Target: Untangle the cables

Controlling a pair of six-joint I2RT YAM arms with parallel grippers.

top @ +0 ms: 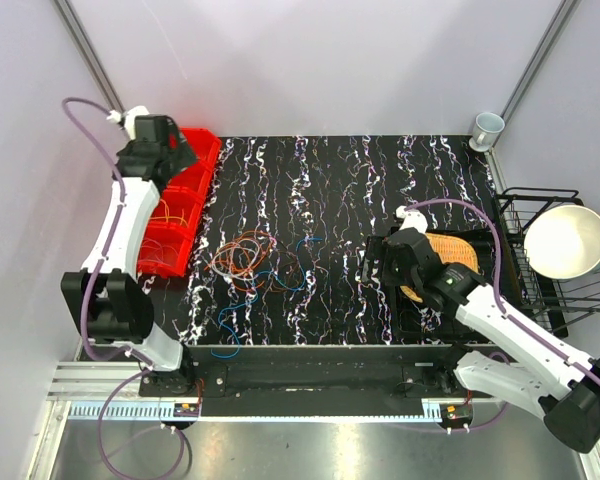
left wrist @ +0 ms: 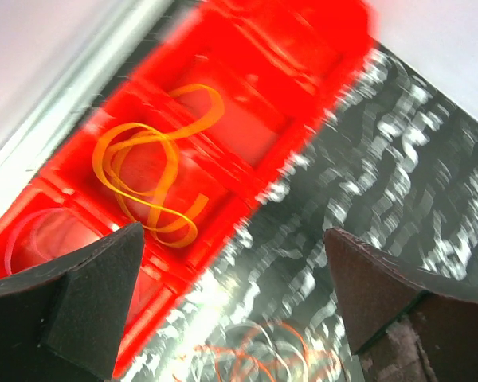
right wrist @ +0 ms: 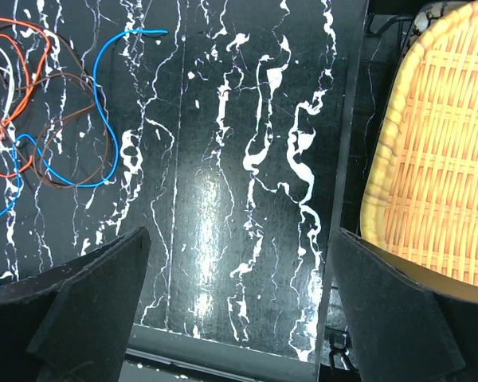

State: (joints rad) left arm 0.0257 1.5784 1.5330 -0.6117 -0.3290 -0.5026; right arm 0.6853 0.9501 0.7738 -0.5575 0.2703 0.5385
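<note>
A tangle of orange, brown, whitish and blue cables (top: 252, 262) lies on the black marbled mat, left of centre. It also shows in the right wrist view (right wrist: 40, 103) at upper left and, blurred, at the bottom of the left wrist view (left wrist: 263, 354). A yellow cable (left wrist: 155, 163) lies coiled in a compartment of the red bin (top: 180, 215). My left gripper (top: 175, 150) is open and empty, raised above the bin's far end. My right gripper (top: 375, 268) is open and empty over the mat, right of the tangle.
A woven basket (top: 450, 255) sits in a black tray under my right arm. A black wire rack (top: 570, 290) with a white bowl (top: 565, 240) stands at the right. A cup (top: 487, 128) stands at the mat's far right corner.
</note>
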